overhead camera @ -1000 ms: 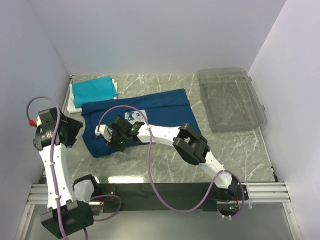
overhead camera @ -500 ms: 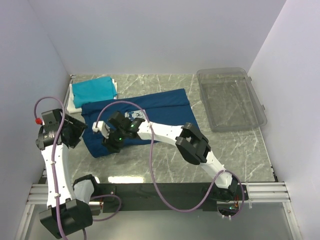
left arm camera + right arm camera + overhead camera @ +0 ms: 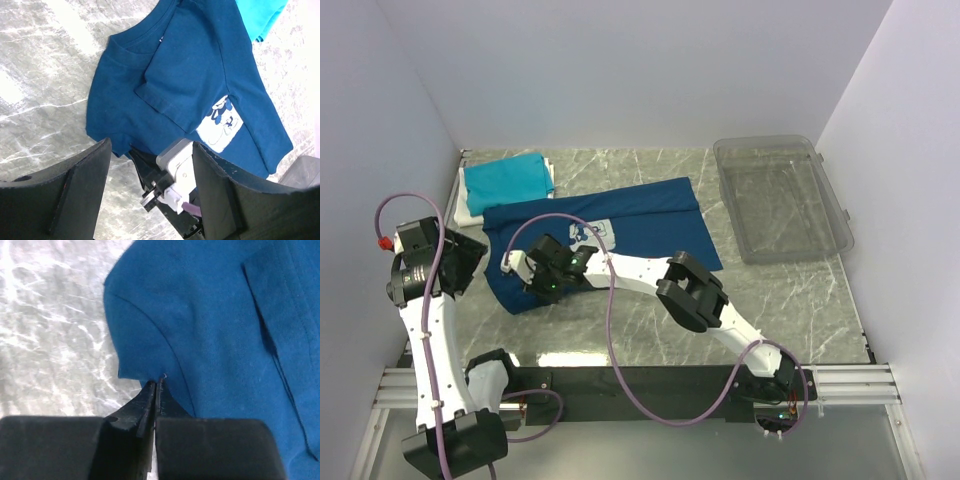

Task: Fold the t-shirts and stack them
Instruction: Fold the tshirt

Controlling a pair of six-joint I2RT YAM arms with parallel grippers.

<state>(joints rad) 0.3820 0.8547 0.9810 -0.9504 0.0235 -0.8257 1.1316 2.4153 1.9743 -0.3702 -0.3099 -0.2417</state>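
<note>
A navy t-shirt (image 3: 645, 212) with a pale cartoon-mouse print lies spread on the marble table, one sleeve folded in. My right gripper (image 3: 542, 284) is low over its near-left part. In the right wrist view the jaws of the right gripper (image 3: 156, 384) are shut, pinching the hem of the navy t-shirt (image 3: 225, 315). My left gripper (image 3: 455, 262) hovers at the left, open and empty. In its own view the left gripper (image 3: 150, 145) looks down on the navy t-shirt (image 3: 200, 75). A folded teal t-shirt (image 3: 505, 178) rests on a white one (image 3: 470, 212) at the back left.
A clear plastic bin (image 3: 780, 200) stands at the back right. White walls close in the left, back and right sides. The right arm's forearm and cable cross over the shirt's near edge.
My right gripper has slid left and nearer along the shirt's near-left part, opened briefly and shut again on the hem. The left arm has only wavered slightly.
</note>
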